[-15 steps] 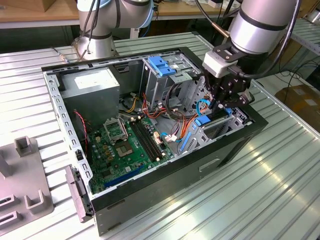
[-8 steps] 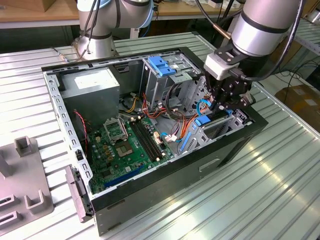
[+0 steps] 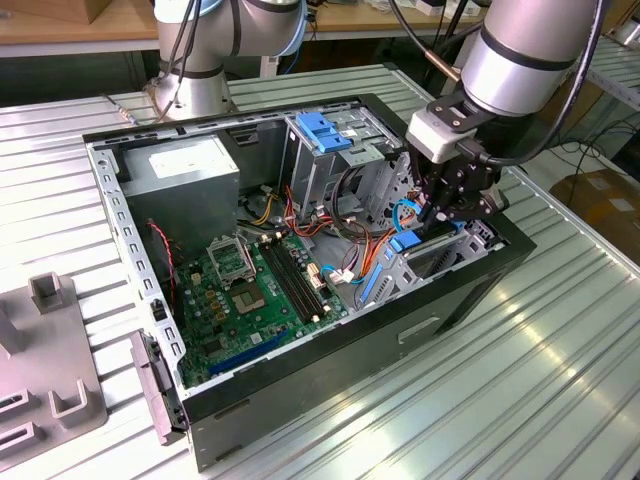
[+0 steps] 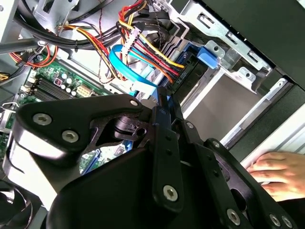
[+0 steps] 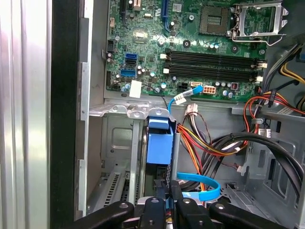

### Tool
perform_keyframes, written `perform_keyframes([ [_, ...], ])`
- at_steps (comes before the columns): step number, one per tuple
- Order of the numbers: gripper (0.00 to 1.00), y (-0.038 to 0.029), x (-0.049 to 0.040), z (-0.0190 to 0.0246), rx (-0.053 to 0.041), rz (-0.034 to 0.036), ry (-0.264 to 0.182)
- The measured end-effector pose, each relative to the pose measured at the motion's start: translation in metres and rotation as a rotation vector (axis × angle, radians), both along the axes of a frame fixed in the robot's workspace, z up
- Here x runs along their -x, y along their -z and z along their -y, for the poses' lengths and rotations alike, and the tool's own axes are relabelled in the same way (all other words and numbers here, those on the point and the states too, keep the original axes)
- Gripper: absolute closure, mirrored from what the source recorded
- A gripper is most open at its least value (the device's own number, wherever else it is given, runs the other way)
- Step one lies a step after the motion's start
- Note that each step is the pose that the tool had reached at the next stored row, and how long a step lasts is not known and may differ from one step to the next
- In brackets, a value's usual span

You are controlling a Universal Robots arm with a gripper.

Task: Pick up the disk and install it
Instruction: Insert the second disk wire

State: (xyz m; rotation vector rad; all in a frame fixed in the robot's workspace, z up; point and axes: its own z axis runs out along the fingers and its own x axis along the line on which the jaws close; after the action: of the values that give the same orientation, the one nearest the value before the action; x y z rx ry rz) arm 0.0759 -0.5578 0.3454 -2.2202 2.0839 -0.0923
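- The disk [image 5: 158,143] is sitting edge-on in the lower bay of the open computer case [image 3: 470,300], standing upright between the bay's metal walls, with its blue carrier tab facing the camera in the first wrist view; in the exterior view its blue rail [image 3: 405,243] is showing just under the tool.
- The gripper [image 5: 170,202] is reaching down into that bay, with its black fingers [image 5: 183,210] drawn close together around the disk's near edge; only a thin dark gap is showing between them, and actual contact is hard to make out.
- In the second wrist view the gripper's black linkage [image 4: 157,157] is blocking most of the disk, so only a blue strip is peeking out.
- A flat blue data cable [image 5: 202,187] is looping just beside the fingers, and a bundle of red, yellow and black wires [image 5: 209,143] is trailing past the bay.
- The green motherboard [image 3: 250,295] is lying beyond the bay.
- A person's hand [image 4: 281,171] is resting on the metal table beside the case, cut off by the frame.
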Motion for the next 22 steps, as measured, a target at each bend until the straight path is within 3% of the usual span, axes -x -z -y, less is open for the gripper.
perform_keyframes([
  [16, 0.84, -0.0014, 0.0, 0.0021, -0.0021, -0.0005, 0.0],
  [22, 0.84, 0.0025, 0.0, 0.0021, -0.0062, -0.0005, 0.0],
])
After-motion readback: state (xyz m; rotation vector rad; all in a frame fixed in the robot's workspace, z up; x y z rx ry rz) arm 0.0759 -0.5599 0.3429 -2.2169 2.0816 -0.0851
